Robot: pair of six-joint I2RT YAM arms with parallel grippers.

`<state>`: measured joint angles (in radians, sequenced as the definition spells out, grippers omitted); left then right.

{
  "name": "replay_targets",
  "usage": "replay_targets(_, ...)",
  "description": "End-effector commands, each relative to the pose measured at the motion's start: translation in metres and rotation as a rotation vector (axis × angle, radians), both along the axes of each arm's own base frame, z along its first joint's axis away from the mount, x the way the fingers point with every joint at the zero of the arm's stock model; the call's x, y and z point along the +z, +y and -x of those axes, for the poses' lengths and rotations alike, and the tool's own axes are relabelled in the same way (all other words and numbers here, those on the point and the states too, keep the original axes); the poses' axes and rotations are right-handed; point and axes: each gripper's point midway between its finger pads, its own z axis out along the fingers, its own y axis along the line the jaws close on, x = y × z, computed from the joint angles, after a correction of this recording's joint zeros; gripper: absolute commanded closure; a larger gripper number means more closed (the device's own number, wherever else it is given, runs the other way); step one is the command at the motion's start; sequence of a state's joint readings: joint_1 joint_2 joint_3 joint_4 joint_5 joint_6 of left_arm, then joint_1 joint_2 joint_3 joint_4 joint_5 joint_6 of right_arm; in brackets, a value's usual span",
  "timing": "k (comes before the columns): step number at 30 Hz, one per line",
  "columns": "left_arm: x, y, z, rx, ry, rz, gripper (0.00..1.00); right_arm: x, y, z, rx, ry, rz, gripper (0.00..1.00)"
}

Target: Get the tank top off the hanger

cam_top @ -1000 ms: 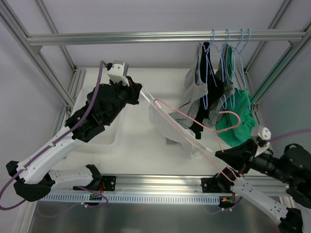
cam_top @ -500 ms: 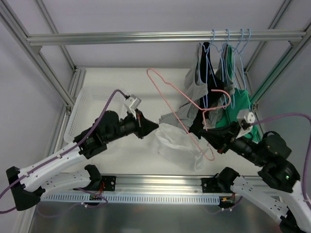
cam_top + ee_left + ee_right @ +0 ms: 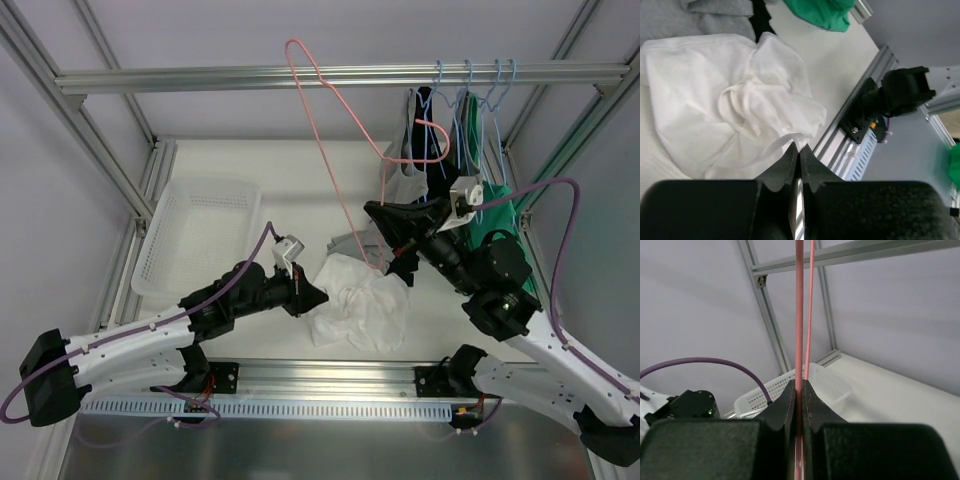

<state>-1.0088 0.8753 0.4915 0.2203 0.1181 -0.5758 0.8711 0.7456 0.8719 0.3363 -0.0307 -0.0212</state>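
Note:
The white tank top [image 3: 362,308] lies crumpled on the table, off the hanger. My left gripper [image 3: 320,296] is shut on its near edge. The left wrist view shows the tips [image 3: 800,146] pinching a fold of the white cloth [image 3: 735,95]. The pink wire hanger [image 3: 322,100] is bare and held high, its top reaching above the rail. My right gripper [image 3: 369,208] is shut on the hanger's wire. The right wrist view shows the pink wire [image 3: 799,310] clamped between the tips [image 3: 799,385].
A white basket [image 3: 200,232] stands at the back left and also shows in the right wrist view [image 3: 832,385]. The rail [image 3: 250,77] carries blue hangers [image 3: 470,85] with grey, black and green garments [image 3: 497,228]. A grey garment [image 3: 352,243] lies behind the tank top.
My right gripper swung the pink hanger up and left, clear of the tank top. My left gripper came down toward the near side, and the tank top dropped into a heap on the table.

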Motion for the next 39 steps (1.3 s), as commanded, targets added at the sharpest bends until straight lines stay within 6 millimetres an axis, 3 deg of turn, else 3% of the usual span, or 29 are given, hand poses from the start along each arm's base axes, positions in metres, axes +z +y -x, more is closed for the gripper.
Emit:
replay_targets(1, 0.009, 0.003, -0.014, 0.095, -0.003, -0.018, 0.96, 0.050, -0.030, -0.004, -0.163, -0.126, -0.058, 1.00)
replay_targets(2, 0.004, 0.008, -0.019, 0.140, 0.001, -0.051, 0.87, 0.014, -0.029, -0.010, -0.174, -0.005, 0.082, 1.00)
replay_targets(3, 0.006, 0.010, -0.020, 0.152, -0.006, -0.066, 0.73, 0.027, -0.038, -0.005, -0.182, 0.032, 0.087, 1.00)
replay_targets(4, -0.002, 0.017, -0.019, 0.168, 0.006, -0.113, 0.13, 0.014, -0.041, -0.003, -0.180, 0.101, 0.135, 1.00)
replay_targets(5, 0.002, 0.022, -0.020, 0.189, -0.001, -0.114, 0.01, -0.012, -0.047, 0.004, -0.172, 0.178, 0.217, 1.00)
replay_targets(7, -0.007, 0.043, -0.022, 0.257, 0.006, -0.186, 0.01, -0.030, -0.055, 0.010, -0.178, 0.257, 0.225, 1.00)
replay_targets(9, 0.005, 0.060, -0.025, 0.321, -0.012, -0.177, 0.01, -0.055, -0.070, 0.014, -0.220, 0.347, 0.284, 1.00)
replay_targets(10, 0.008, 0.072, -0.031, 0.384, -0.025, -0.193, 0.01, -0.050, -0.077, 0.017, -0.235, 0.374, 0.281, 1.00)
replay_targets(11, 0.007, 0.087, -0.028, 0.410, -0.017, -0.230, 0.01, -0.070, -0.084, 0.020, -0.254, 0.433, 0.363, 1.00)
replay_targets(12, 0.017, 0.093, -0.030, 0.439, -0.026, -0.229, 0.01, -0.079, -0.086, 0.014, -0.294, 0.478, 0.415, 1.00)
replay_targets(15, 0.030, 0.118, -0.033, 0.512, -0.051, -0.279, 0.01, -0.087, -0.090, 0.007, -0.355, 0.548, 0.517, 1.00)
replay_targets(16, 0.035, 0.127, -0.033, 0.536, -0.058, -0.302, 0.01, -0.080, -0.093, 0.002, -0.390, 0.543, 0.510, 1.00)
replay_targets(19, 0.038, 0.131, -0.031, 0.531, -0.065, -0.316, 0.01, -0.070, -0.086, -0.020, -0.468, 0.527, 0.553, 1.00)
replay_targets(20, 0.038, 0.131, -0.030, 0.521, -0.066, -0.315, 0.01, -0.047, -0.092, -0.028, -0.524, 0.488, 0.533, 1.00)
replay_targets(23, 0.034, 0.130, -0.026, 0.498, -0.060, -0.324, 0.01, -0.034, -0.080, -0.052, -0.581, 0.466, 0.595, 1.00)
replay_targets(24, 0.033, 0.130, -0.026, 0.491, -0.060, -0.326, 0.01, -0.011, -0.079, -0.058, -0.591, 0.438, 0.564, 1.00)
replay_targets(26, 0.029, 0.128, -0.024, 0.466, -0.062, -0.345, 0.01, -0.009, -0.068, -0.076, -0.618, 0.434, 0.602, 1.00)
replay_targets(27, 0.027, 0.127, -0.022, 0.453, -0.056, -0.349, 0.01, 0.008, -0.067, -0.081, -0.620, 0.415, 0.580, 1.00)
replay_targets(28, 0.025, 0.127, -0.021, 0.445, -0.054, -0.356, 0.01, 0.005, -0.070, -0.090, -0.636, 0.442, 0.599, 1.00)
replay_targets(29, 0.023, 0.126, -0.020, 0.440, -0.050, -0.356, 0.01, -0.009, -0.054, -0.103, -0.596, 0.479, 0.637, 1.00)
replay_targets(30, 0.022, 0.126, -0.018, 0.431, -0.048, -0.356, 0.01, -0.001, -0.055, -0.110, -0.611, 0.488, 0.615, 1.00)
replay_targets(33, 0.020, 0.128, -0.017, 0.430, -0.046, -0.356, 0.01, -0.021, -0.050, -0.131, -0.658, 0.520, 0.682, 1.00)
replay_targets(39, 0.023, 0.128, -0.013, 0.418, -0.046, -0.330, 0.01, -0.051, -0.042, -0.140, -0.677, 0.604, 0.694, 1.00)
